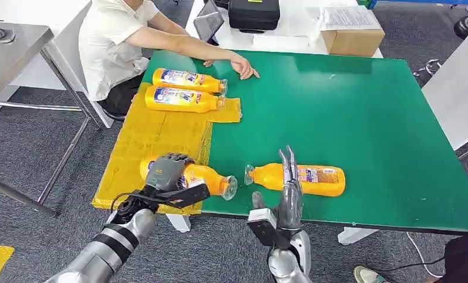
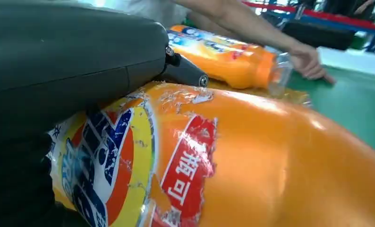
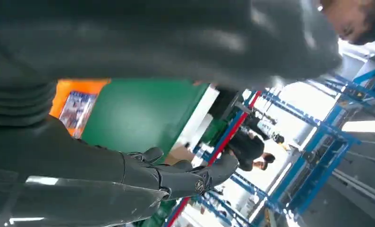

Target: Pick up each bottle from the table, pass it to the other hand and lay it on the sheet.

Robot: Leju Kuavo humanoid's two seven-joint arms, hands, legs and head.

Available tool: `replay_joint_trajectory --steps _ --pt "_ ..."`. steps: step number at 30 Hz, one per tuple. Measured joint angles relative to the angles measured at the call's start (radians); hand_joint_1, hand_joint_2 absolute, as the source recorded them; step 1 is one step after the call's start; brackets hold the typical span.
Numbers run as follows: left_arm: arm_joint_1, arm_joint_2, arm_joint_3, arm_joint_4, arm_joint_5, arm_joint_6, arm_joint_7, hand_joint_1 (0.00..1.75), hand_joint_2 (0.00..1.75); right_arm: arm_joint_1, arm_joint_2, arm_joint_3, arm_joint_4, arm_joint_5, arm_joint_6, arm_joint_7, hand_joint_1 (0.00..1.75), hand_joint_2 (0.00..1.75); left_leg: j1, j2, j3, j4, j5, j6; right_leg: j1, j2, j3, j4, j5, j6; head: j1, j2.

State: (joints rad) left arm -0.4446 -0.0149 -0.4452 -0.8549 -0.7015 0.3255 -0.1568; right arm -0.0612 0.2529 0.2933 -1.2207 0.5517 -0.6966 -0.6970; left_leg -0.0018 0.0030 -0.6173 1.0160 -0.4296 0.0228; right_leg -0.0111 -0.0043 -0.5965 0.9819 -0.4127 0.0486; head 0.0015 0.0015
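On the green worktop (image 1: 361, 118), the left robot hand (image 1: 167, 171) grips an orange-drink bottle (image 1: 211, 180) lying on the yellow sheet's (image 1: 149, 135) near edge. Two full bottles (image 1: 184, 88) lie at the sheet's far end. The right robot hand (image 1: 289, 188), fingers straight and empty, hovers over another bottle (image 1: 314, 178) right of the sheet.

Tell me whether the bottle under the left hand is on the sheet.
Mostly on: the bottle lies across the yellow sheet edge, its neck over green table.

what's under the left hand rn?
The left hand lies over an orange bottle on its side at the yellow sheet's near edge, cap toward the green table. The hand covers part of the label.
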Motion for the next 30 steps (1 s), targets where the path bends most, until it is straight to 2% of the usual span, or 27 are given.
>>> replay_joint_trajectory --steps 3,4,5,6,7,8,15,21,26,27,30 --pt "-0.015 0.01 -0.003 0.018 -0.018 -0.014 0.005 1.75 1.75 -0.01 -0.008 0.03 0.014 -0.032 0.0 0.0 0.0 0.0 0.0 0.0 0.0 0.0 0.0 0.0 0.0 0.0 0.0 0.0 0.0 0.0 0.0 0.0" --pt "-0.018 0.013 -0.005 0.023 -0.019 -0.017 0.005 1.69 1.75 -0.013 -0.01 0.037 0.018 -0.035 0.0 0.0 0.0 0.0 0.0 0.0 0.0 0.0 0.0 0.0 0.0 0.0 0.0 0.0 0.0 0.0 0.0 0.0" --pt "-0.023 0.014 -0.007 0.026 -0.021 -0.03 0.005 1.55 1.75 -0.015 -0.011 0.044 0.02 -0.041 0.0 0.0 0.0 0.0 0.0 0.0 0.0 0.0 0.0 0.0 0.0 0.0 0.0 0.0 0.0 0.0 0.0 0.0" --pt "-0.031 0.015 -0.008 0.033 -0.021 -0.052 0.005 0.93 1.75 -0.018 -0.014 0.049 0.023 -0.052 0.0 0.0 0.0 0.0 0.0 0.0 0.0 0.0 0.0 0.0 0.0 0.0 0.001 0.0 0.0 0.0 0.0 0.0" --pt "-0.044 0.016 -0.009 0.045 -0.022 -0.08 0.003 0.09 1.75 -0.022 -0.017 0.057 0.026 -0.069 0.0 0.0 0.0 0.0 0.0 -0.001 0.0 0.0 0.0 0.0 0.0 0.0 0.001 0.0 0.0 0.0 0.001 0.0" --pt "-0.057 0.016 -0.009 0.059 -0.022 -0.107 -0.003 0.02 1.75 -0.027 -0.019 0.064 0.029 -0.085 0.0 0.0 0.0 0.0 0.0 -0.001 0.0 0.0 0.0 0.0 0.0 0.0 0.001 0.0 0.0 0.0 0.0 0.0" --pt "-0.126 0.016 -0.004 0.153 0.003 -0.184 -0.031 0.0 1.75 -0.053 -0.036 0.113 0.056 -0.147 0.0 0.0 0.0 0.0 0.0 -0.001 0.003 0.0 0.001 -0.001 0.0 0.0 0.003 0.0 0.0 0.0 0.0 0.0" --pt "-0.202 -0.001 0.004 0.24 0.024 -0.315 0.043 0.0 1.75 -0.064 -0.048 0.132 0.083 -0.198 0.0 0.0 0.0 0.0 0.0 0.0 0.003 0.0 0.001 -0.001 0.0 0.0 0.003 0.001 0.0 0.0 0.0 0.0" --pt "-0.235 -0.012 0.01 0.286 0.025 -0.339 0.058 0.0 1.75 -0.074 -0.053 0.137 0.097 -0.212 0.0 0.0 0.0 0.0 0.0 -0.001 0.003 0.0 0.001 -0.001 0.0 0.0 0.003 0.001 0.0 0.0 0.0 0.0" --pt "-0.239 -0.014 0.011 0.292 0.025 -0.34 0.058 0.0 1.75 -0.076 -0.054 0.137 0.098 -0.213 0.0 0.0 0.0 1.75 0.0 -0.001 0.003 0.0 0.001 -0.001 0.0 0.0 0.003 0.001 0.0 0.0 0.001 0.0" --pt "-0.246 -0.018 0.011 0.306 0.025 -0.34 0.061 0.0 1.75 -0.079 -0.056 0.138 0.105 -0.214 0.0 0.0 0.0 1.75 0.0 -0.001 0.003 0.0 0.001 -0.001 0.0 0.0 0.003 0.001 0.0 0.0 0.0 0.0"
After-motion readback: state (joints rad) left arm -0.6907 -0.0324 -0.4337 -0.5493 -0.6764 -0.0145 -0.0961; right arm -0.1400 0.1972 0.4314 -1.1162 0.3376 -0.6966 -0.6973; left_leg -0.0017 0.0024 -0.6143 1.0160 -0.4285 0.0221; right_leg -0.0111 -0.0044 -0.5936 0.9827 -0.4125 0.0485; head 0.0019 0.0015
